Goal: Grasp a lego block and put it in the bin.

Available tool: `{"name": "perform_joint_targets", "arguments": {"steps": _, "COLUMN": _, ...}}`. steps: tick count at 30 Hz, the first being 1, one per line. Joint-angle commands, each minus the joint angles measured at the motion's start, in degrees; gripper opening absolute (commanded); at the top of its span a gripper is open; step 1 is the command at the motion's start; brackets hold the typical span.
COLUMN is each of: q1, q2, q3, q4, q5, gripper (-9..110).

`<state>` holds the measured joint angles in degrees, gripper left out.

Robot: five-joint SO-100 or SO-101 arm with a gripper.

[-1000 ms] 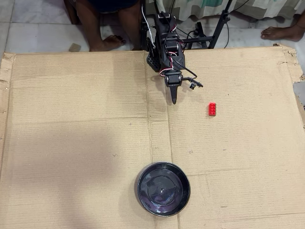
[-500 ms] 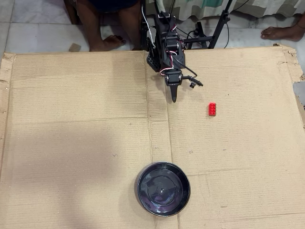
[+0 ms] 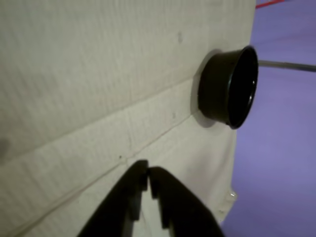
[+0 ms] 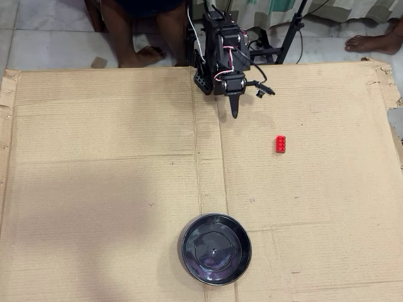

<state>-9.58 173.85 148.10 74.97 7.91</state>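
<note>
A small red lego block [image 4: 281, 144] lies on the cardboard right of centre in the overhead view. It does not show in the wrist view. The black round bin [image 4: 216, 249] sits near the cardboard's front edge; in the wrist view the bin [image 3: 228, 89] appears on its side at the upper right. My gripper [image 4: 235, 113] hangs near the arm's base, up and to the left of the block and well apart from it. In the wrist view the gripper [image 3: 148, 173] has its two dark fingers together with nothing between them.
A large cardboard sheet [image 4: 113, 163] covers the table top. The arm's base [image 4: 217, 44] stands at its far edge, beside a black stand [image 4: 286, 38]. Bare feet of people [image 4: 141, 58] rest on the tiles beyond the cardboard.
The gripper has pulled back toward the arm's base, its tip moving up the overhead view. The block and bin have not moved.
</note>
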Motion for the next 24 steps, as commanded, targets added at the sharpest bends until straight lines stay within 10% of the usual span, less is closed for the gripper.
{"name": "perform_joint_targets", "arguments": {"steps": 1, "q1": -2.5, "q2": -4.6, "q3": -7.9, "q4": 2.2, "q5": 3.9, "gripper": 0}}
{"name": "perform_joint_targets", "arguments": {"steps": 24, "q1": -18.2, "q2": -24.3, "q3": -26.6, "q4": 6.2, "q5": 36.0, "gripper": 0}}
